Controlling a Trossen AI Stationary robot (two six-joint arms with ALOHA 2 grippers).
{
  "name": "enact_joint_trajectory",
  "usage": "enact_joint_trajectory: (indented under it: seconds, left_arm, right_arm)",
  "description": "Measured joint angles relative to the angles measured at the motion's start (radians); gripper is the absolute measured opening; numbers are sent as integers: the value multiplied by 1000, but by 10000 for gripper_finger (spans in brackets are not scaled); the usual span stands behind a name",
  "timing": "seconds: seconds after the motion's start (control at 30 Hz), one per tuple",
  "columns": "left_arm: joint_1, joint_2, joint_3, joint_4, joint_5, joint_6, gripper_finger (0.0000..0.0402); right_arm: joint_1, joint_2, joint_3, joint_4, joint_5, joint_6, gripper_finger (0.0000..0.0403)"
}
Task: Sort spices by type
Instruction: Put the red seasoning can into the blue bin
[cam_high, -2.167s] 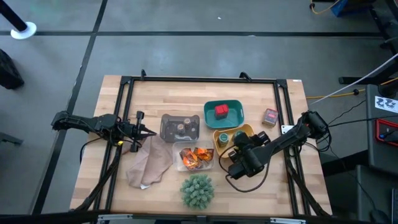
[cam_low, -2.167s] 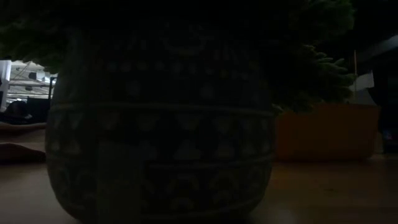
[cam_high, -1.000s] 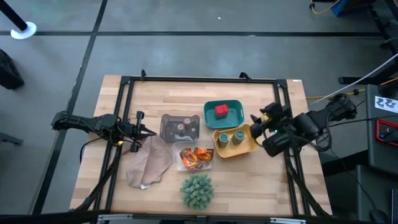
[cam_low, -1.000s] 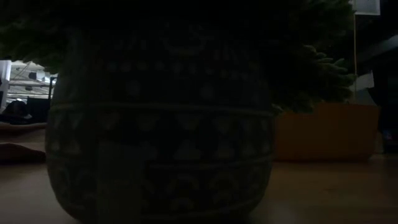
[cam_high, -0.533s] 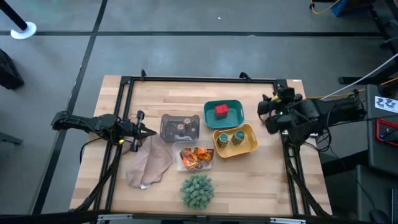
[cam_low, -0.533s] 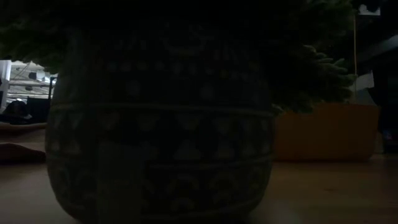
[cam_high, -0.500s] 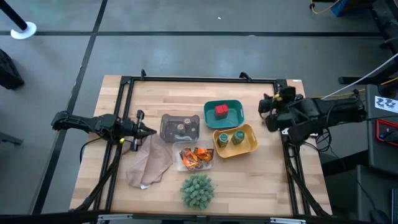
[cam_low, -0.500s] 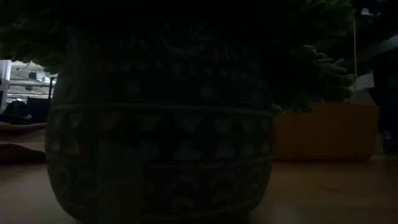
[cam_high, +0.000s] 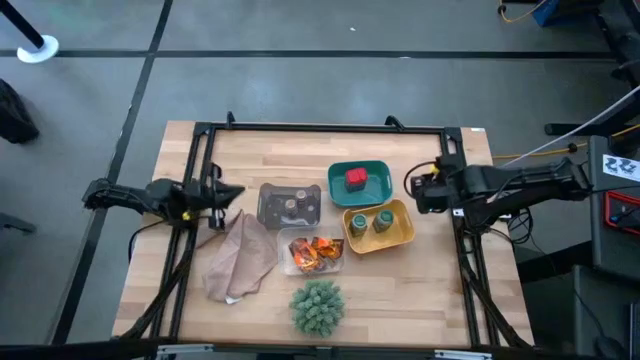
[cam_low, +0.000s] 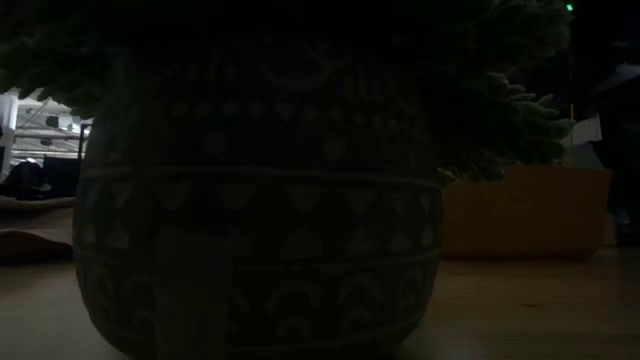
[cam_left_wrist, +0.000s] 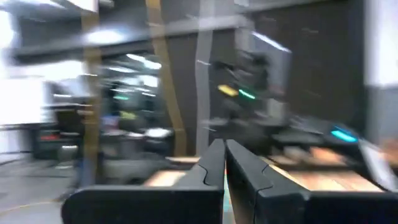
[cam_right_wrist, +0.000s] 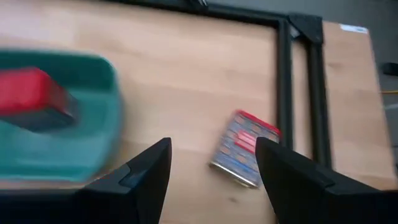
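One red tub (cam_high: 355, 179) sits in the teal tray (cam_high: 378, 170). The other red tub (cam_right_wrist: 245, 148), its patterned label showing, lies on the bare table near the right frame rail; my right gripper (cam_right_wrist: 212, 144) hovers open in front of it without touching. In the high view my right gripper (cam_high: 413, 188) covers that tub. Two green jars (cam_high: 371, 222) stand in the yellow tray. Orange sachets (cam_high: 315, 252) lie in the clear tray. Two brownish-topped jars (cam_high: 291, 205) stand in the grey tray. My left gripper (cam_high: 228, 190) is shut at the table's left.
A spiky green plant ball (cam_high: 318, 305) in a patterned pot (cam_low: 260, 240) stands at the near edge and fills the low view. A tan cloth (cam_high: 240, 258) lies left of the clear tray. A black frame rail (cam_right_wrist: 285, 93) runs beside the loose tub.
My right arm has swung from beside the yellow tray toward the far and right side, then stretched out level, so its open gripper now stands over the loose red tub. My left gripper has moved a little toward the far edge and turned.
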Motion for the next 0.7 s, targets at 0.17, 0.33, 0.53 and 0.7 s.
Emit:
enact_joint_trajectory:
  seconds: [0.17,0.33,0.53,0.7]
  left_arm:
    - [21,0,0,107,-305,72,0]
    - [72,0,0,79,-350,135,0]
    - [118,0,0,18,-356,87,0]
    - [141,0,0,-18,-367,53,0]
  right_arm:
    - [0,-6,-102,-4,-87,1,229]
    - [0,-8,-177,78,-167,-87,181]
    - [0,0,-241,159,-145,-90,79]
    - [0,41,-312,215,-116,-19,7]
